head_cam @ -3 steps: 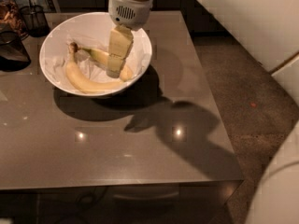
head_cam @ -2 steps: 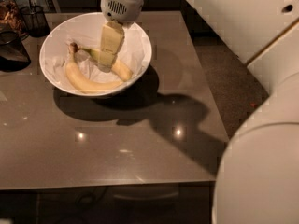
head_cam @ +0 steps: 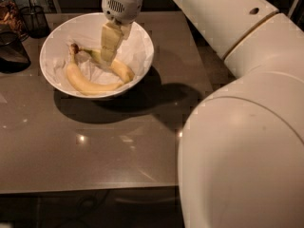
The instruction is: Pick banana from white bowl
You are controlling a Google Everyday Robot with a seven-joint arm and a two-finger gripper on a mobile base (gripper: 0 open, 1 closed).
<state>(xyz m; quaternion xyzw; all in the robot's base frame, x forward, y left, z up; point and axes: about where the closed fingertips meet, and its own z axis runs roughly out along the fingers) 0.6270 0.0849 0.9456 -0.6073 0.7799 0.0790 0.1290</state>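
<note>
The white bowl point(head_cam: 142, 46), lined with crumpled white paper, stands at the table's back left. Two bananas lie in it. The banana point(head_cam: 121, 70) is the straighter, deeper-yellow one, with a greenish neck pointing left. A paler, curved banana point(head_cam: 88, 83) with a dark stem lies along the bowl's front left. My gripper point(head_cam: 108, 58) reaches down from the white wrist into the bowl. Its tip is at the banana's neck end and hides part of it.
Dark wire-mesh cups point(head_cam: 34, 19) point(head_cam: 12, 51) and a jar point(head_cam: 7, 11) stand at the back left beside the bowl. My white arm point(head_cam: 237, 127) fills the right side. The grey table's point(head_cam: 95, 156) front edge runs along the bottom.
The gripper has moved left and lower inside the bowl, toward the straight banana's neck. The arm has swung in and now covers much more of the right side. The bananas have not moved.
</note>
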